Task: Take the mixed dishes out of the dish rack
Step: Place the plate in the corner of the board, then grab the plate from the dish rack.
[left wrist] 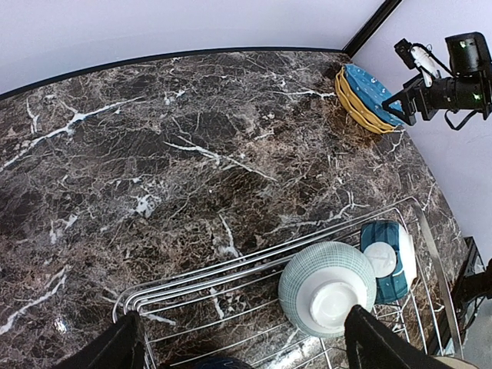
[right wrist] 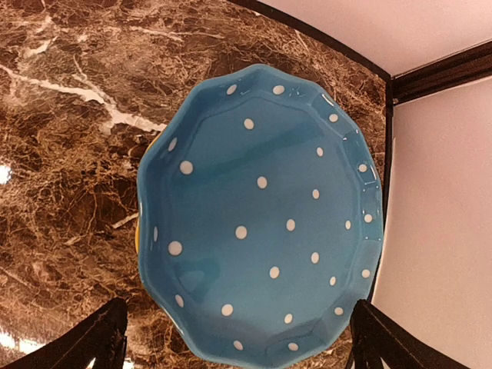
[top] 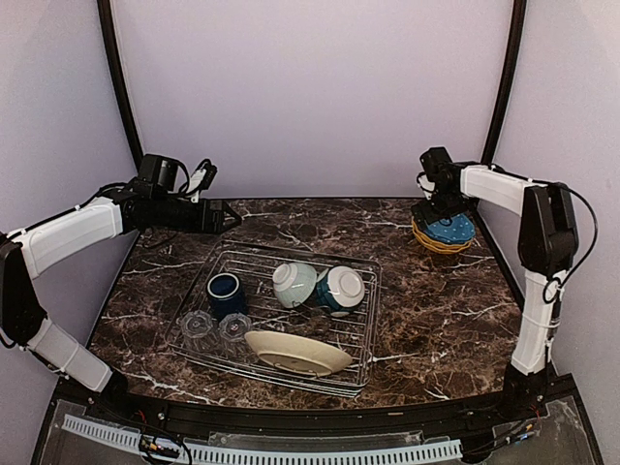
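Right wrist view: spotted plate (right wrist: 261,215) lies on the yellow plates beneath the right gripper (right wrist: 238,334), whose jaws stand apart.

dark marble table (top: 436,315), wire dish rack (top: 254,260) centre, blue spotted plate (top: 450,231) far right corner

The left arm (top: 73,235) and right arm (top: 534,329) share white tubular shells linked by black joint housings, with thin black cables looping alongside. The left pincer (top: 231,218) and right pincer (top: 433,209) are matte black, with wedge-shaped fingers (left wrist: 115,347).
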Robot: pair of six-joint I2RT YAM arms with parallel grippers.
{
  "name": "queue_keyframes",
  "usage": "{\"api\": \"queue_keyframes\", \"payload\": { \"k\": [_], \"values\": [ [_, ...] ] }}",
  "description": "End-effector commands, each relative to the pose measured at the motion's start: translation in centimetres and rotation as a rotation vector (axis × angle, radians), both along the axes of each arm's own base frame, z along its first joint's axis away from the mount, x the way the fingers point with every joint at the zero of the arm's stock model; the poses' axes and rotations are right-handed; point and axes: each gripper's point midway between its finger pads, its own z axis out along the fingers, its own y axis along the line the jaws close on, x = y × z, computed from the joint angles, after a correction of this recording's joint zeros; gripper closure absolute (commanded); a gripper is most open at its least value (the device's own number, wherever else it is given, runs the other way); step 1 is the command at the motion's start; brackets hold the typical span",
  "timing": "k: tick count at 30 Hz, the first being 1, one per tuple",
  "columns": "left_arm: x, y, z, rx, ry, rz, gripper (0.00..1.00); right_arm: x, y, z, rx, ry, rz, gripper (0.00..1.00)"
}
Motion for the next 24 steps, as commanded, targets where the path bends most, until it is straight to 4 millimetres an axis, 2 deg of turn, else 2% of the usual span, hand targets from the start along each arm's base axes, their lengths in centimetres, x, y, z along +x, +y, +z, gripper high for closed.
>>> {"api": "queue_keyframes", "payload": {
  "k": [1, 3, 5, 7, 12, 15, 19, 24],
  "values": [
    [0.0, 0.0, 1.6, -0.023, -0.025, -0.002, 0.11, -0.8, 0.4, 1.6, 0.073, -0.037, -0.004, 0.01],
    [0.0, 0.0, 1.5, -0.024, -0.022, -0.003, 0.11, -1.3, 0.9, 2.0, 0.115, -0.040, 0.005, 0.01],
    [0.0, 0.0, 1.6, -0.026, -0.024, -0.004, 0.11, -2.1, 2.4, 2.4, 0.208, -0.034, 0.040, 0.01],
    [0.0, 0.0, 1.7, -0.025, -0.026, -0.002, 0.11, -3.1, 4.4, 3.2, 0.329, -0.041, 0.095, 0.01],
    [0.0, 0.0, 1.8, -0.030, -0.027, -0.004, 0.11, -7.1, 9.6, 6.1, 0.645, -0.057, 0.268, 0.01],
    [-0.1, -0.1, 1.6, -0.033, -0.020, -0.006, 0.11, -10.1, 12.4, 8.0, 0.772, -0.067, 0.390, 0.01],
    [0.0, -0.3, 1.5, -0.042, -0.012, -0.012, 0.11, -15.2, 16.9, 10.2, 0.873, -0.053, 0.614, 0.01],
    [0.0, -0.4, 1.3, -0.047, -0.002, -0.015, 0.11, -23.1, 22.4, 11.9, 0.941, 0.040, 0.907, 0.01]
  ]
}}
